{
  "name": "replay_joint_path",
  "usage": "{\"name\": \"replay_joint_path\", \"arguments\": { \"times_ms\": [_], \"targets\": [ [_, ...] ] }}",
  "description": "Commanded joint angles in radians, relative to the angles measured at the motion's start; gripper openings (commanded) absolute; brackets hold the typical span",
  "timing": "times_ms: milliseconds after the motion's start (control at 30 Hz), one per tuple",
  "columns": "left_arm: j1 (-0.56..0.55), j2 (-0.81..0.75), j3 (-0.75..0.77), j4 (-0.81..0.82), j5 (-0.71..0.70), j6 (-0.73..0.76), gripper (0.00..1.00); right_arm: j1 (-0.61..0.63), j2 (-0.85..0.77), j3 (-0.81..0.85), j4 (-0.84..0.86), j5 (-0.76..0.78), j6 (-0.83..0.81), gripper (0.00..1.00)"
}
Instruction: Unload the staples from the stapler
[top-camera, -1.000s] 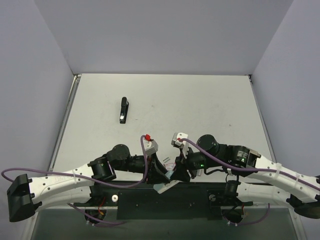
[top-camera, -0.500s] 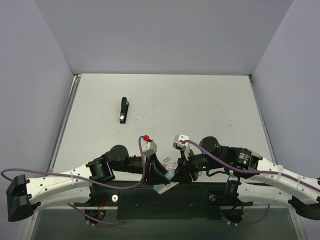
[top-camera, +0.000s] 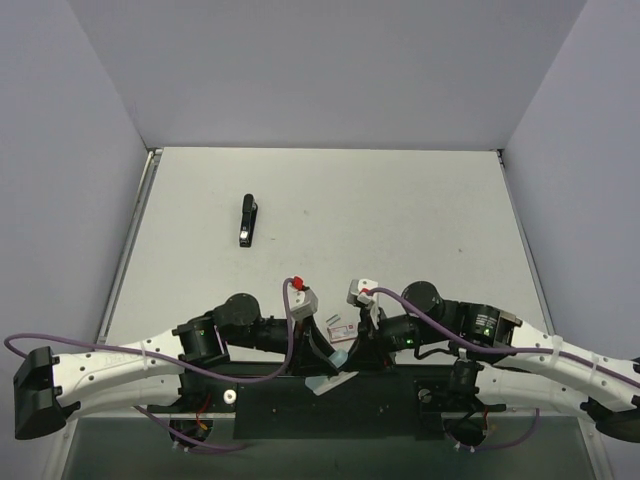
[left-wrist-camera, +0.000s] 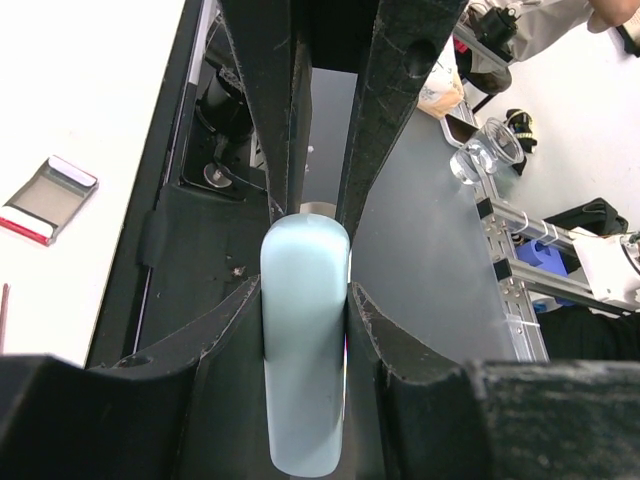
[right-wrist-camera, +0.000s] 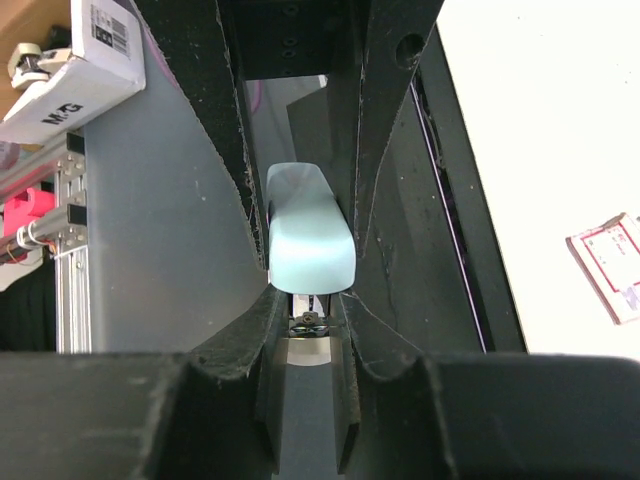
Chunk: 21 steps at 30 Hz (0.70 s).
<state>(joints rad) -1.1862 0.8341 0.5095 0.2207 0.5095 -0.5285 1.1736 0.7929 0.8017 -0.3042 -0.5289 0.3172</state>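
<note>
- The stapler (left-wrist-camera: 305, 390) is light blue. It is up in the air at the middle of the near edge of the bench (top-camera: 400, 220), between the two arms.
- The left claw (left-wrist-camera: 305, 295) is clenched on the stapler's blue body, one finger on each side.
- The right claw (right-wrist-camera: 310, 305) comes from the other end. It looks pinched on the thin metal bit (right-wrist-camera: 310, 325) that sticks out under the blue top.
- A little box (top-camera: 340, 327) lies on the bench close to the near edge, just beside the claws.
- My guess: the next job is to pull the metal part out so the staples can come free.
- What could go wrong:
  - The metal bit is thin and smooth, so the right claw may slip off it.
  - A hard pull may twist the stapler in the left claw, or tug it loose.
  - The stapler hangs over the dark plate (top-camera: 330, 405), not the bench, so loose staples may drop there and get lost.
  - The claws are very close, so they may bump each other.
</note>
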Motion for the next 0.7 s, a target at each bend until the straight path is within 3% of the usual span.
{"name": "replay_joint_path", "arguments": {
  "times_ms": [0, 367, 667],
  "targets": [
    [-0.006, -0.036, 0.087, 0.112, -0.112, 0.01, 0.0, 0.018, -0.043, -0.08, 0.151, -0.052, 0.055, 0.0],
    [-0.012, -0.113, 0.061, 0.154, -0.189, 0.007, 0.0, 0.024, -0.152, -0.257, 0.263, -0.051, 0.144, 0.0],
    [-0.012, -0.133, 0.06, 0.143, -0.23, 0.015, 0.0, 0.029, -0.204, -0.311, 0.292, -0.057, 0.168, 0.0]
  ]
}}
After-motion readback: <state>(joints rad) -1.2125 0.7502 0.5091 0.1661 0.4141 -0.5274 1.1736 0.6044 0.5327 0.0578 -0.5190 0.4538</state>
